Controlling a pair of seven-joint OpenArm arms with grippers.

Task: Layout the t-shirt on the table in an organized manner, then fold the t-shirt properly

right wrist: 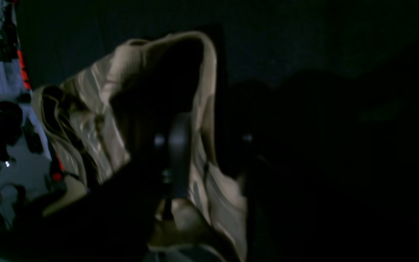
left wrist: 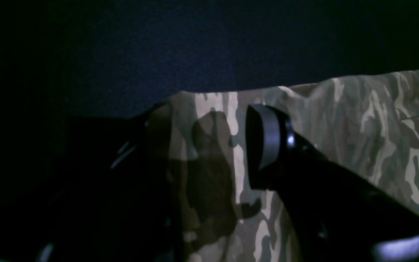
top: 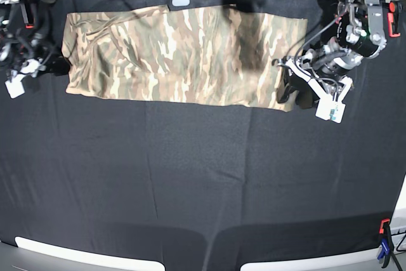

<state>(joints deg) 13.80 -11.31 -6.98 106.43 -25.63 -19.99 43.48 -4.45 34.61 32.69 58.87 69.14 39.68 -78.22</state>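
Your shirt (top: 177, 52) lies as a long folded band across the far part of the bench (top: 190, 176), running side to side, its far edge close to the bench's back rim. The camouflage print faces up and the cloth is mostly flat, with some creasing and bunching toward the end on the base view's left.

Your left hand (top: 288, 84) sits at the shirt's end on the base view's right, well above the near corner. In the left wrist view that hand (left wrist: 198, 145) stands partly open, one finger (left wrist: 264, 140) over the cloth and the other at the shirt's edge in deep shadow. Nothing is gripped between them; the shirt (left wrist: 358, 120) simply lies beneath, and its shadow falls on the print.

Your right hand (top: 54, 65) is at the opposite end, against the bunched edge of the shirt. In the right wrist view the cloth (right wrist: 96, 109) rises in a lifted fold around that hand (right wrist: 209, 145); one finger (right wrist: 178, 145) shows against the fabric, the other is lost in darkness. You cannot tell from these views whether it has hold of the fold.

An orange-and-blue clamp (top: 384, 245) grips the bench's near corner on the base view's right.
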